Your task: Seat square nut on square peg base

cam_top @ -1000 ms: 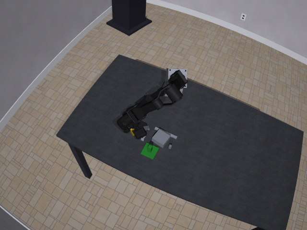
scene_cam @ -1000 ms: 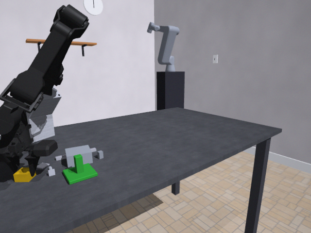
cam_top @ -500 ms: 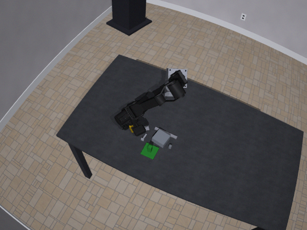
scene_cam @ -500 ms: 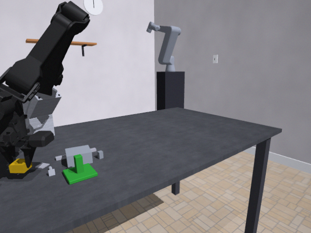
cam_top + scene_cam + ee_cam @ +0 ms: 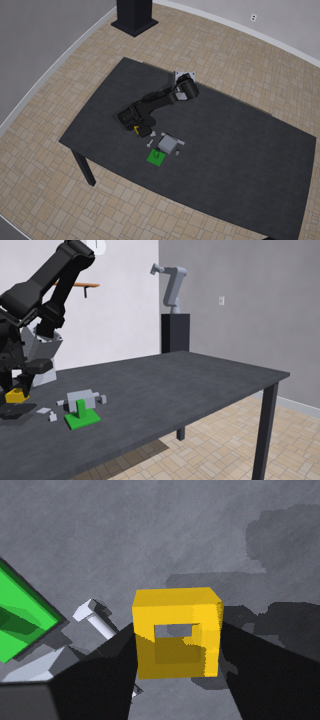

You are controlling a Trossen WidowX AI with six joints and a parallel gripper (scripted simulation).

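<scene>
My gripper (image 5: 174, 628) is shut on the yellow square nut (image 5: 176, 631), held a little above the dark table top. The nut also shows in the top view (image 5: 136, 129) and in the exterior view (image 5: 16, 395), where its shadow lies below it. The green square peg (image 5: 80, 408) stands upright on its flat green base (image 5: 82, 420), to the right of the nut. In the top view the peg (image 5: 156, 154) sits near the table's front edge. In the wrist view a corner of the green base (image 5: 20, 615) shows at the left.
A grey block (image 5: 168, 143) with small grey pieces (image 5: 149, 143) around it lies right behind the green base. The arm's white mount (image 5: 184, 76) is at the table's back edge. A grey robot arm on a black pedestal (image 5: 175, 331) stands beyond the table.
</scene>
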